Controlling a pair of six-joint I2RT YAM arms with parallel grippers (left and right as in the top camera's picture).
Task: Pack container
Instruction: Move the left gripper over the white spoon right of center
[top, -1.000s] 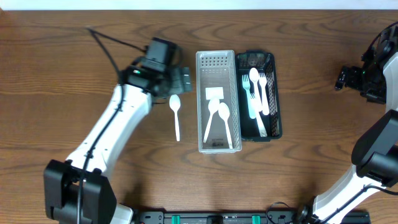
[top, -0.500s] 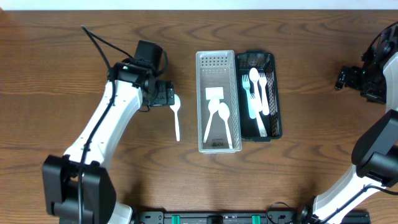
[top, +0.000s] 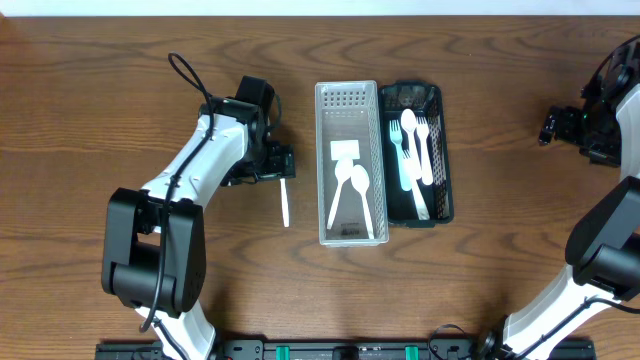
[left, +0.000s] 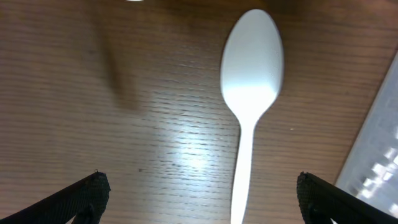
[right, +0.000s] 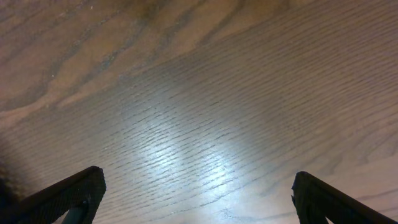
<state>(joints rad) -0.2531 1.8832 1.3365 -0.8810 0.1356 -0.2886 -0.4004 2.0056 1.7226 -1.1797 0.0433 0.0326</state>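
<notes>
A white plastic spoon (left: 250, 81) lies on the wooden table left of the white container (top: 351, 235); in the overhead view only its handle (top: 285, 203) shows below my left gripper (top: 274, 163). The left gripper (left: 199, 196) is open, its fingers on either side of the spoon's handle, just above the table. The white container holds two white spoons (top: 350, 185) and a white label. The black mesh container (top: 443, 160) beside it holds several white forks and a spoon (top: 412, 150). My right gripper (right: 196, 193) is open and empty over bare wood at the far right (top: 552, 127).
The white container's edge (left: 379, 155) shows at the right of the left wrist view. A black cable (top: 185, 72) loops from the left arm. The table's back edge runs along the top of the overhead view.
My left gripper has moved down from beside the spoon to over its bowl, with the fingers now on either side of it. The right arm has not moved.
</notes>
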